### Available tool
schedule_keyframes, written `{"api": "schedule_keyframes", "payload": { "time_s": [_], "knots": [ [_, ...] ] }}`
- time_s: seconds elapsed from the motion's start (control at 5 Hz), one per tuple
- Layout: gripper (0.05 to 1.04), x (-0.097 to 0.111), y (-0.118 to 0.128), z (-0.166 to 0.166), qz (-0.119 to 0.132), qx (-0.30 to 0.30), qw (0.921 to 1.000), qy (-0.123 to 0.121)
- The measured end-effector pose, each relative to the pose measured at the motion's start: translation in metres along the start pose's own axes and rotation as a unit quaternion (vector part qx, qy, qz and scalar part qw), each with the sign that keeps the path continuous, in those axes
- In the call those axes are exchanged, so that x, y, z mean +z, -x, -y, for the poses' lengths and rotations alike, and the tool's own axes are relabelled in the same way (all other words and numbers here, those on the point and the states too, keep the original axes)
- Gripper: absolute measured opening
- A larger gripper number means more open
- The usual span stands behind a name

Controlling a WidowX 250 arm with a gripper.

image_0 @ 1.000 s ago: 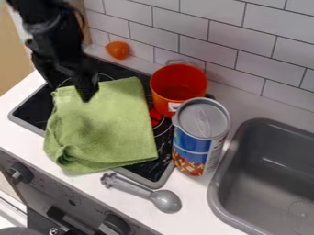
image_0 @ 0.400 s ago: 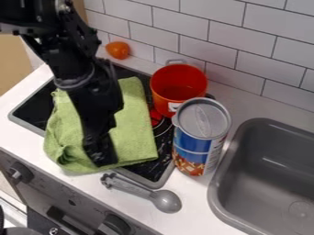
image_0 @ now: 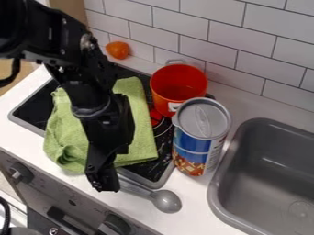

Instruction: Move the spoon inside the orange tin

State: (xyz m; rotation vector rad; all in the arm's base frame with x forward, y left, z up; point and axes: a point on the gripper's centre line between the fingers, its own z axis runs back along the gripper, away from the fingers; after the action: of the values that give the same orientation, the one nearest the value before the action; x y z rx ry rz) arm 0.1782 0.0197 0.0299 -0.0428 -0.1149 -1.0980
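Black and slanting downward, the claw (image_0: 104,183) hung at the handle end of the spoon (image_0: 165,201), hiding part of it. Whether the claw was spread or pressed together could not be told, nor whether it touched the spoon.

The spoon was grey with a soft shine. It lay on the white counter (image_0: 190,209), along the front edge of the black stove (image_0: 34,108). Its round bowl pointed towards the sink (image_0: 264,186), and its handle ran back from it to the claw.

The tin (image_0: 178,85) stood upright towards the back of the stove, outside and well apart from the spoon. It was a bright orange-red, open at the top, with its smooth inner wall in sight, a small handle on the wall side and a pale tag near the rim on the near side.

Just in front of it stood a tall canister (image_0: 199,147), blue in the middle and patterned in reddish brown and white lower down. A grey, see-through lid (image_0: 201,118) covered its top, and what it held could not be told. To the right was the grey sink, its basin walls bare and a round drain (image_0: 300,210) set in its floor.

A crumpled green towel (image_0: 141,133) lay across the stove, partly behind the arm (image_0: 92,96). At the back, near the tiled wall (image_0: 165,30), sat a rounded orange thing (image_0: 118,49).
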Motion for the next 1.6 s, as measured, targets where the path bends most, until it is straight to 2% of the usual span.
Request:
{"api": "schedule_keyframes", "payload": {
  "time_s": [0.4, 0.6, 0.8, 1.0, 1.2, 1.4, 1.6],
  "knots": [
    [0.969, -0.012, -0.002, 0.005, -0.005, -0.010, 0.9999, 0.008],
    [0.795, -0.016, -0.004, 0.007, -0.001, -0.014, 0.9999, 0.005],
    [0.898, -0.019, -0.007, 0.008, -0.002, -0.007, 0.9999, 0.009],
    [0.757, -0.025, -0.009, 0.013, -0.007, -0.003, 0.9997, 0.025],
    [0.902, -0.027, -0.011, 0.012, -0.009, 0.003, 0.9996, 0.027],
    [0.866, -0.029, -0.014, 0.011, -0.008, 0.008, 0.9998, 0.018],
    [0.695, -0.032, -0.019, 0.003, -0.001, 0.012, 0.9998, -0.016]
  ]
}}
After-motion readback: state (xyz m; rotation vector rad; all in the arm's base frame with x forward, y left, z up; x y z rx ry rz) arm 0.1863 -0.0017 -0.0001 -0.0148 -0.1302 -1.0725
